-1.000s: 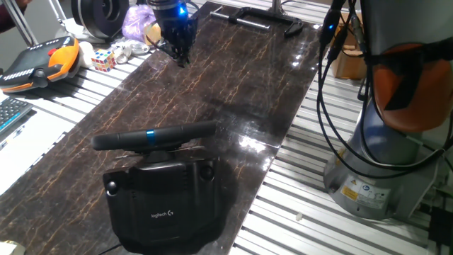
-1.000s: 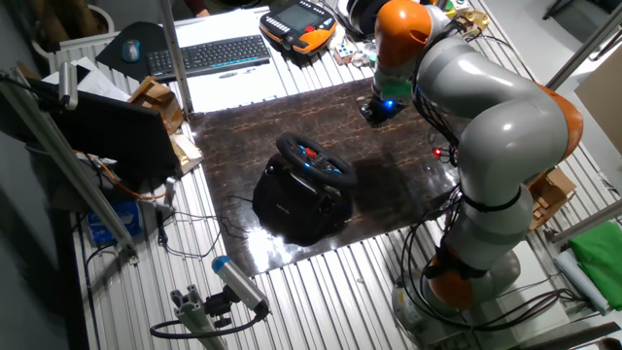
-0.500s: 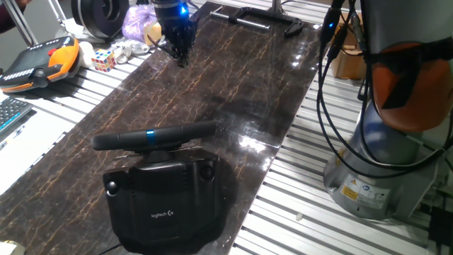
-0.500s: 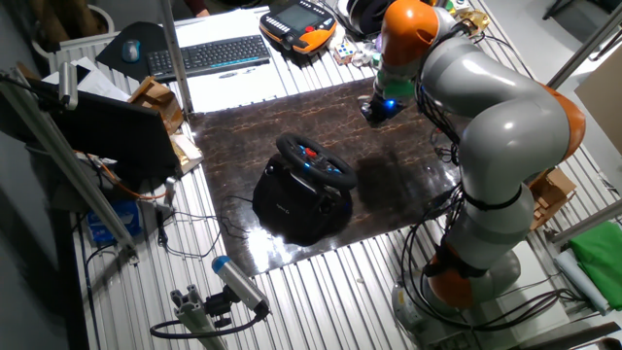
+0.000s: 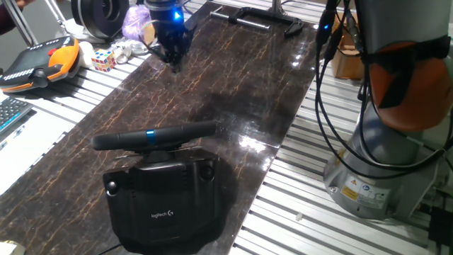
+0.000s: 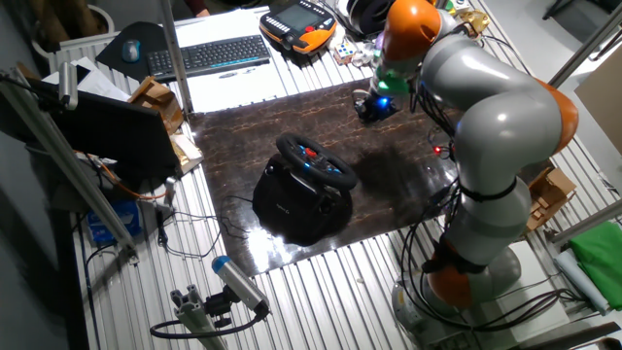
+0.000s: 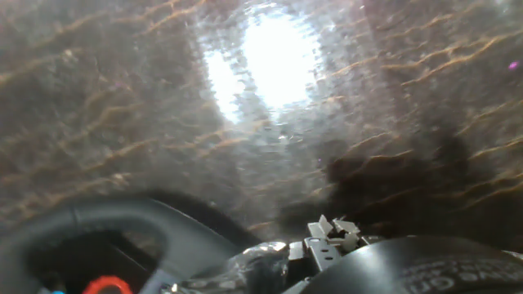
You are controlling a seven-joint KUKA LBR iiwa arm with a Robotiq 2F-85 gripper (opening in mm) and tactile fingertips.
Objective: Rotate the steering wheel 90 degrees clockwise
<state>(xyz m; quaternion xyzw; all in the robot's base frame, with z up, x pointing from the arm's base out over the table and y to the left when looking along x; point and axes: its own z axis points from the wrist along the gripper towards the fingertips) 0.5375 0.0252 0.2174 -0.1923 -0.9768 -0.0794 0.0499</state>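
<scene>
Dark brown marble-patterned sheeting is covering the counter [image 5: 233, 85], and the steering wheel [image 5: 154, 136] is sitting at the near end of it in one fixed view, its black rim lying almost edge-on to that camera with a small blue stripe [image 5: 150, 134] glowing at the middle of the rim. Below the rim, the bulky black base [image 5: 166, 202] is showing a pale Logitech logo on its front. In the other fixed view the wheel [image 6: 316, 161] is tilting up from its base [image 6: 292, 202] near the middle of the dark sheet, with red buttons visible inside the rim.

At the far end of the sheet, the tool [image 5: 173, 51] is pointing down high above the surface, well apart from the wheel, with a blue light shining on the wrist above it. Its fingers are looking close together in this view, but whether they are fully pressed together cannot be told. The grey and orange arm [image 6: 486, 126] is reaching over from its pedestal beside the counter.

The hand view is blurred: a curved black rim [image 7: 122, 224] is filling the lower left corner and a bright glare is lying on the sheet above.

An orange-and-black handheld controller [image 5: 39, 62] and a colour cube [image 5: 103, 59] are resting on the slatted surface beside the sheet.
</scene>
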